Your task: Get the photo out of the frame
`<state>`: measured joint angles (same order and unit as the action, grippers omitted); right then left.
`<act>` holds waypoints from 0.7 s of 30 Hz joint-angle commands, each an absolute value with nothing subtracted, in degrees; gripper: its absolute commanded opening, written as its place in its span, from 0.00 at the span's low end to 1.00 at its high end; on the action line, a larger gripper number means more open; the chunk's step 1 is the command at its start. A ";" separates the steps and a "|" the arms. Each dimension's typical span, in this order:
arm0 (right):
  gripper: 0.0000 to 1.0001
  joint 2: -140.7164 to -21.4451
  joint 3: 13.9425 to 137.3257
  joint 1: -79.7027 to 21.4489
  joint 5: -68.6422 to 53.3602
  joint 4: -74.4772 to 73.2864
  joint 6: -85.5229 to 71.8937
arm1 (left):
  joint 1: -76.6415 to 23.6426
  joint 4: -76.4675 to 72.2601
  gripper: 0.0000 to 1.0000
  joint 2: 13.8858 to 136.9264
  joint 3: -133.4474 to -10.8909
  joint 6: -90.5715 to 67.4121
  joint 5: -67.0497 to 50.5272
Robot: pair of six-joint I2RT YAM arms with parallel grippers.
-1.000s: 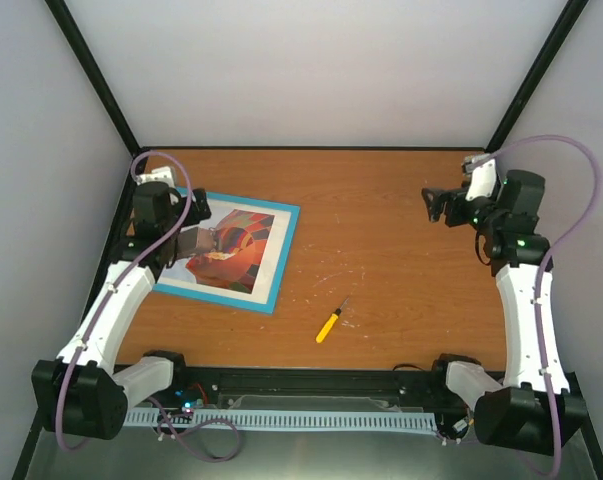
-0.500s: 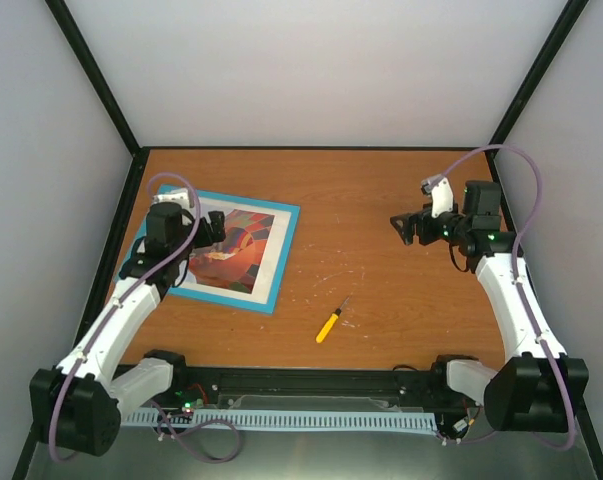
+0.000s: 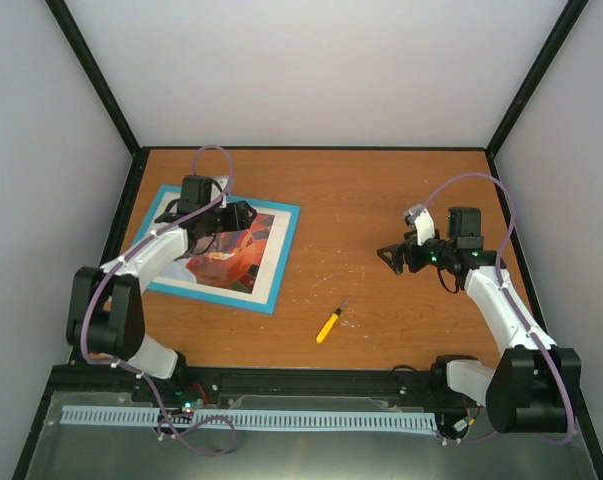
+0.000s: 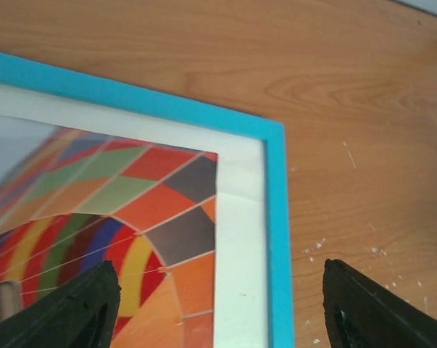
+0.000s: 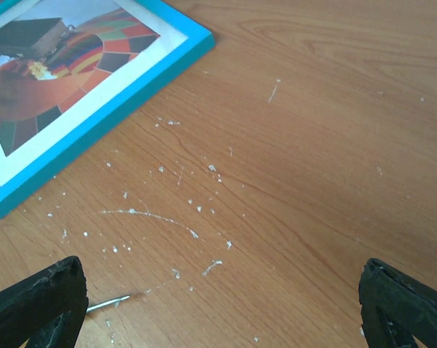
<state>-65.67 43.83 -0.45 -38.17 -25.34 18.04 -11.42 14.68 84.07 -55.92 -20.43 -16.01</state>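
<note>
- My left pincer (image 3: 243, 213) hangs over the far right part of the thin turquoise-blue rectangular picture frame (image 3: 285, 250). Its two black fingers (image 4: 73, 308) stand wide apart and have hold of nothing.
- From my left wrist, the frame's right-hand edge and corner show in the gap between those fingers.
- The large paper print of a colourful hot-air balloon (image 3: 231, 252) lies face up inside the frame. A white mat border (image 4: 240, 239) runs between the print and the blue edge.
- The frame lies flat on the left half of the brown wooden desk (image 3: 381, 190), turned a little askew.
- My right pincer (image 3: 389, 258) hovers over bare wood on the right half, well apart from the frame. It is spread fully open and empty.
- A small yellow-handled screwdriver (image 3: 329, 323) lies on the desk between my two arms, near the frame's near right corner but not touching it.
</note>
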 commanded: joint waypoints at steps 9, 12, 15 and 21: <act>1.00 -64.98 41.71 -1.05 -31.61 -18.20 15.95 | -19.69 15.07 0.70 98.39 -66.51 -22.08 -22.94; 1.00 -65.23 42.14 -1.09 -33.41 -18.96 16.76 | -21.58 15.59 0.70 100.65 -67.60 -22.26 -21.36; 1.00 -65.32 41.91 -1.08 -33.29 -18.58 17.38 | -22.06 15.12 0.70 102.82 -67.94 -23.20 -21.52; 1.00 -66.88 42.00 -1.06 -31.77 -18.50 15.92 | -22.77 14.85 0.68 106.81 -69.35 -23.19 -21.94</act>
<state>-65.73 41.63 -0.54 -32.88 -19.42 16.47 -22.26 14.68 104.92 -66.41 -22.52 -22.11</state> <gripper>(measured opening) 0.998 0.683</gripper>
